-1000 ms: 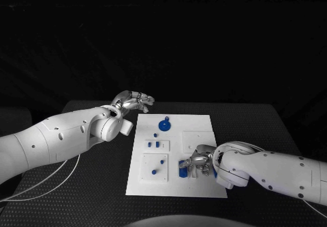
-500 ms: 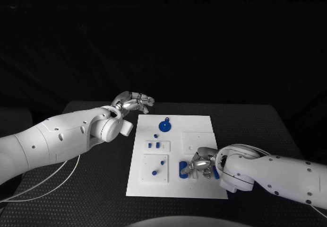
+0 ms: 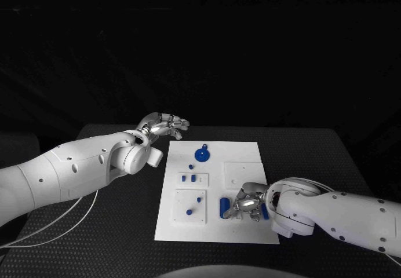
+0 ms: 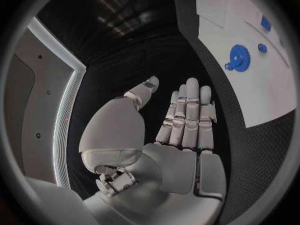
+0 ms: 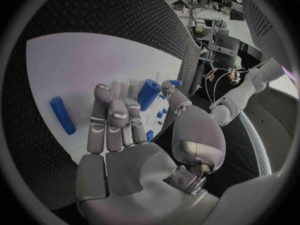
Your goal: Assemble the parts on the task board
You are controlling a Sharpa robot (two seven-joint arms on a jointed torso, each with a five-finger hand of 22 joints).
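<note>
The right hand (image 5: 125,135) is empty just above the near right part of the task board (image 3: 251,147). The pinch looks small, so the peg could tip or slip and fall beside the long blue part (image 3: 224,207) lying there. The left hand (image 3: 164,124) hangs with fingers apart, holding nothing, over the worktop (image 3: 109,231) at the board's far left corner.

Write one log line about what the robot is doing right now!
task: put parts on board | right hand: empty, over white board | left hand: open, off the board | loose blue peg: lying on board
</note>
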